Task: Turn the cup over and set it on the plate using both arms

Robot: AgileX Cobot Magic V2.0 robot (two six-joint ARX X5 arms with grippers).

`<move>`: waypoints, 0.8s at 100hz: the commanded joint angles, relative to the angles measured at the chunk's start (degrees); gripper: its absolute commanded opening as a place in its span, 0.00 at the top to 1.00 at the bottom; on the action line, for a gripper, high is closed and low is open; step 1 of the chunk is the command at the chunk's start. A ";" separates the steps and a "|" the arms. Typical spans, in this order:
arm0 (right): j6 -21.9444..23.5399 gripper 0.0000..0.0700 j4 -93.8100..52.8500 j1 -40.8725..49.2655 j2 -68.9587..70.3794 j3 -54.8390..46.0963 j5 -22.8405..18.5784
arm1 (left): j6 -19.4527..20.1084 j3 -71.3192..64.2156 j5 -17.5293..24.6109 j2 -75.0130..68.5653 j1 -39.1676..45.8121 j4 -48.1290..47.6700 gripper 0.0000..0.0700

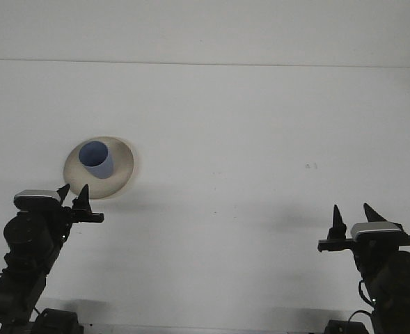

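Blue cup [97, 158] upright on plate [121, 174]; left pincer [74, 194] overlaps rim.

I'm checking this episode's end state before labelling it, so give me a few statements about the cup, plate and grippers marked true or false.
1. The blue plastic cup stands mouth up on the round beige plate. True.
2. The left gripper is shut on the cup. False: it is open, apart from the cup, near the plate's front edge.
3. The right gripper is open and holds nothing. True.
4. The plate lies on the right half of the white table. False: it lies on the left half.
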 commanded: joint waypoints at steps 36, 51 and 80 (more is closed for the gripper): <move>0.35 1.00 0.55 0.04 0.17 0.31 0.02 | 0.07 0.52 -0.26 0.22 -0.13 0.35 0.99; 0.35 1.00 0.57 0.04 0.17 0.31 0.02 | 0.07 0.52 -0.26 -0.09 -0.13 0.37 0.98; 0.35 1.00 0.57 0.04 0.17 0.31 0.02 | 0.07 0.55 -0.26 -1.36 -0.13 0.35 0.98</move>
